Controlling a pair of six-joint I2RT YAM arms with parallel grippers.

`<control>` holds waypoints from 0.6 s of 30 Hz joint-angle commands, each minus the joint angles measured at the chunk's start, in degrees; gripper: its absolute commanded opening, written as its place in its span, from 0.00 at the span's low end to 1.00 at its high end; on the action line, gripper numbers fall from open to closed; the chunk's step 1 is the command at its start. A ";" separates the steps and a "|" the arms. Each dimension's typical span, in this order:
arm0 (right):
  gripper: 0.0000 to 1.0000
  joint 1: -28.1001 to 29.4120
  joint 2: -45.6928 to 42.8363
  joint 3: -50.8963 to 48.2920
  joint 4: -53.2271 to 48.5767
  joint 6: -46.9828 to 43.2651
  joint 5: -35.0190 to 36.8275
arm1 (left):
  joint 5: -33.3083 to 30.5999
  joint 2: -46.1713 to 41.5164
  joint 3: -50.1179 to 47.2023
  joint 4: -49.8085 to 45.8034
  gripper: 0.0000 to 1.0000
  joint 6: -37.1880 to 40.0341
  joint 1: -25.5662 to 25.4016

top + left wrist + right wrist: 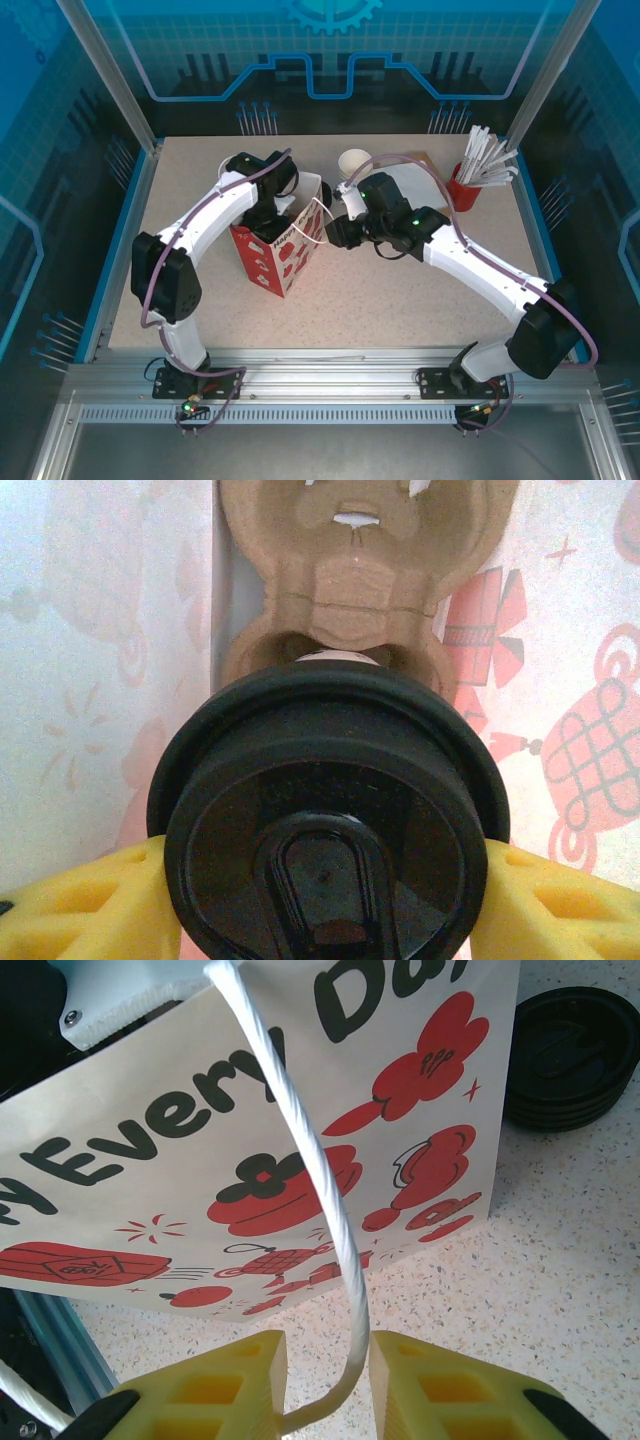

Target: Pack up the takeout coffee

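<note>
Speckled tabletop (400, 290): black-lidded paper coffee cup (325, 780) is clamped by left pincer (325, 890) inside red-and-white paper bag (285, 255) above brown pulp carrier (350, 580), release outstanding; right pincer (327, 1380) closure on white cord handle (320, 1190) undeterminable.

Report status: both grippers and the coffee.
Left fingers shut on coffee, inside bag, at carrier. Right fingers straddle bag handle, grip unclear. Lid stack beside bag.

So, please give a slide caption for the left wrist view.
Left gripper holds the takeout coffee over the cardboard carrier inside the paper bag.
</note>
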 commanded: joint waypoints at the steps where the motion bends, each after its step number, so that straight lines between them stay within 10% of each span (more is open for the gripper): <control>1: 0.30 1.11 0.55 1.66 -0.50 -0.78 0.85 | 0.91 1.23 0.26 0.40 0.40 1.05 0.76; 18: 0.30 1.20 0.83 2.27 -0.84 -0.95 0.94 | 0.87 0.96 2.04 -2.23 0.39 1.27 0.63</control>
